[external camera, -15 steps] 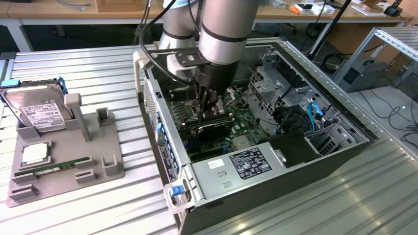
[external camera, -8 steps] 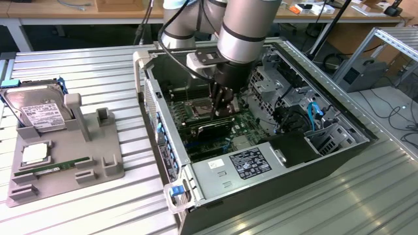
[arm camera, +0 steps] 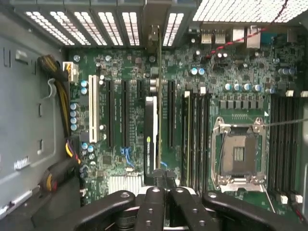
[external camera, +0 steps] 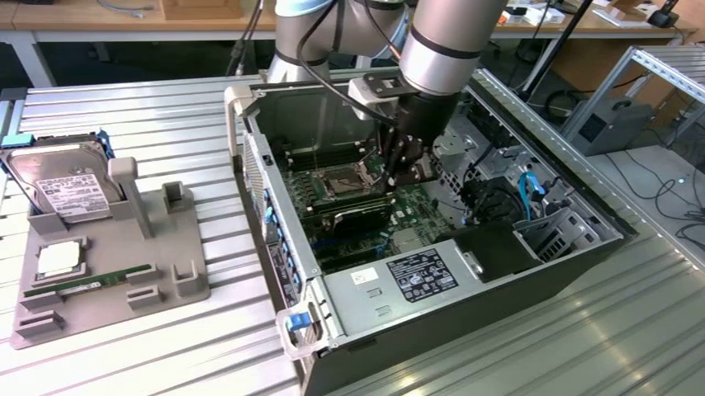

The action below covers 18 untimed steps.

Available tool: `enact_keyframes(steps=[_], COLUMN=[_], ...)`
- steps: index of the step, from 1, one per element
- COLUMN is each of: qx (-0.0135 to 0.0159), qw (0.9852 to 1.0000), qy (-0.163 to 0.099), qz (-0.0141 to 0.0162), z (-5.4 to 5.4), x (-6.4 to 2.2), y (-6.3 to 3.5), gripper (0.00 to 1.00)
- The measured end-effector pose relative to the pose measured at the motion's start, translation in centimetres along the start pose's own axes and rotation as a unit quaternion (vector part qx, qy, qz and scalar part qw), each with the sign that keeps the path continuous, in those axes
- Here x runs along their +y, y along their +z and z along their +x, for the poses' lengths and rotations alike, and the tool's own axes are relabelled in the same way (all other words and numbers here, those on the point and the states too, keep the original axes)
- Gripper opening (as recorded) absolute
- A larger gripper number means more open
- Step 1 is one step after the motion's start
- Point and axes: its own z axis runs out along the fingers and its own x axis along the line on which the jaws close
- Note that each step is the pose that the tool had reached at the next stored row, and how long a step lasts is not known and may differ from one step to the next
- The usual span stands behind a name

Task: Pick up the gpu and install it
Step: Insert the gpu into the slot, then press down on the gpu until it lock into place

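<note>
We see the gpu [arm camera: 151,132] standing on edge at the wrist view's centre, over a motherboard [arm camera: 192,96] slot, its bracket toward the rear vents. The jaws of the gripper [arm camera: 164,185] are clamped on its near end, holding it upright, probably so that it can seat. In the exterior view, the hard drive [external camera: 61,186] sits left on the counter [external camera: 198,346].
</note>
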Motion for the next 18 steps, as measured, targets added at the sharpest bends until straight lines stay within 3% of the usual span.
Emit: enact_keyframes(steps=[5, 14, 18], qx=[0.0, 0.0, -0.0001], qw=[1.0, 1.0, 1.0], qy=[0.0, 0.0, 0.0], qz=[0.0, 0.0, 0.0001], z=[0.0, 0.0, 0.0], x=[-0.87, -0.84, 1.3], y=[-1.41, -1.48, -1.02], gripper=[0.11, 0.11, 0.11])
